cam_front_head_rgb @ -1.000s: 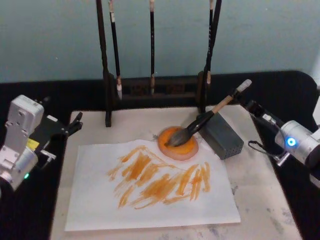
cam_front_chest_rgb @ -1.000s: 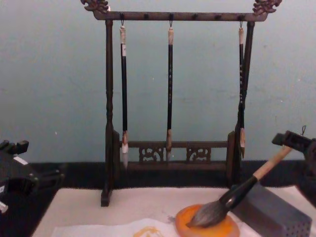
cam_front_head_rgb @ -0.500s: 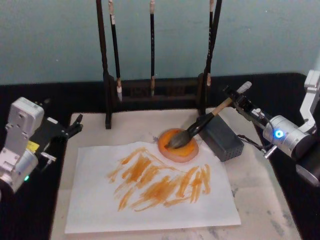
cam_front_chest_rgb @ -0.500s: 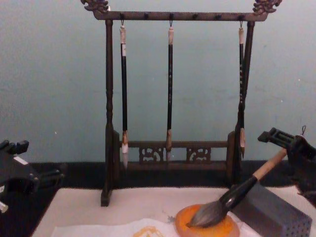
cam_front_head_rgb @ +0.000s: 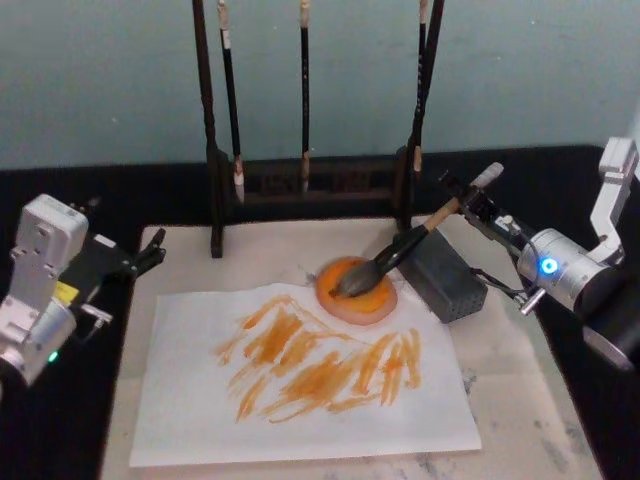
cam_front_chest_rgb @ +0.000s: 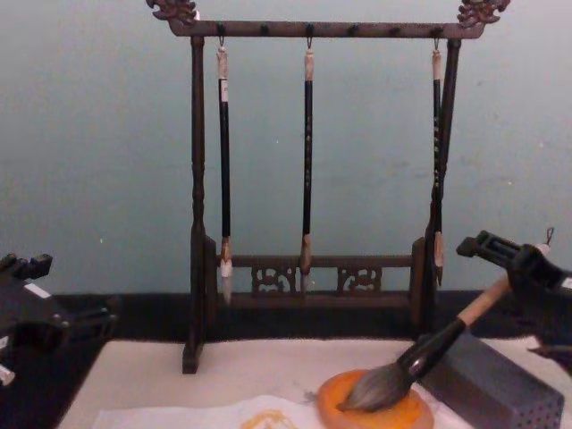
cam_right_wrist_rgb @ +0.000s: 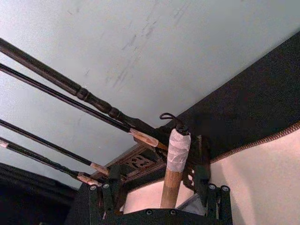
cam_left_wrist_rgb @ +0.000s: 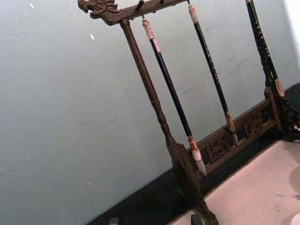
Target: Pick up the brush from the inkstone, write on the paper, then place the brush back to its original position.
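Note:
The brush (cam_front_head_rgb: 404, 246) lies with its grey-brown tuft on the round orange inkstone (cam_front_head_rgb: 378, 302). Its tan handle leans up over a grey block (cam_front_head_rgb: 452, 280). My right gripper (cam_front_head_rgb: 462, 200) is open at the handle's upper part, one finger on each side and a gap to each. In the right wrist view the white-wrapped end of the brush (cam_right_wrist_rgb: 179, 147) stands between the fingers (cam_right_wrist_rgb: 206, 187). From the chest, the right gripper (cam_front_chest_rgb: 505, 268) sits over the slanted brush (cam_front_chest_rgb: 429, 349). The paper (cam_front_head_rgb: 200, 400), marked with orange strokes, lies in front of the inkstone. My left gripper (cam_front_head_rgb: 150, 250) is parked open at the left.
A dark wooden rack (cam_front_head_rgb: 300, 180) with thin black brushes hanging from it stands behind the inkstone, close to my right gripper. A beige mat (cam_front_head_rgb: 520, 400) lies under the paper, with black cloth around it. The rack (cam_front_chest_rgb: 308, 277) spans the chest view.
My right gripper has moved in from the right toward the brush's upper end and now straddles the handle. The brush, paper and left arm have not moved.

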Controlling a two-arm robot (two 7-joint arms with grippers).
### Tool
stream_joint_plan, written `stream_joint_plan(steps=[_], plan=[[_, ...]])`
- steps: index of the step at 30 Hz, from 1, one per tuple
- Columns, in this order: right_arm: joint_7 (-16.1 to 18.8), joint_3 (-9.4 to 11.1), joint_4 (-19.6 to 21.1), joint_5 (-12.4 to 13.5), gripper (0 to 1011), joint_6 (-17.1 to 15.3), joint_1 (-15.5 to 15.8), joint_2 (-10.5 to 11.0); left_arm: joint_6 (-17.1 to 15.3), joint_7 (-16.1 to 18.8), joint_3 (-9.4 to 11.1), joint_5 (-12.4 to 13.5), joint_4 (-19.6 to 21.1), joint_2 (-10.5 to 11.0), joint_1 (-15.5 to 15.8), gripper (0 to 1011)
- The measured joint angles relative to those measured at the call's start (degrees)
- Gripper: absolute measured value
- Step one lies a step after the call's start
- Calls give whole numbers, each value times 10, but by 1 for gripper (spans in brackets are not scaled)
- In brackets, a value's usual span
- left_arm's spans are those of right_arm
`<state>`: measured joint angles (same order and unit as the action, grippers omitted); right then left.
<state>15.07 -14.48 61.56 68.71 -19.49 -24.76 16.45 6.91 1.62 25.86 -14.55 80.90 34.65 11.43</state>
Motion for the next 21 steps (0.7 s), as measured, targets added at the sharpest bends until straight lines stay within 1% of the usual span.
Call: stream_joint_plan(steps=[3,19,21], plan=[[0,-5,-1,1,1000,3,-1,1,0,0,0,0,0,0,0,1001],[0,-3,-1,1,1000,3,-1,1,0,0,0,0,0,0,0,1001],[0,-3,-1,1,970,3,-1,1,0,0,0,0,0,0,0,1001]])
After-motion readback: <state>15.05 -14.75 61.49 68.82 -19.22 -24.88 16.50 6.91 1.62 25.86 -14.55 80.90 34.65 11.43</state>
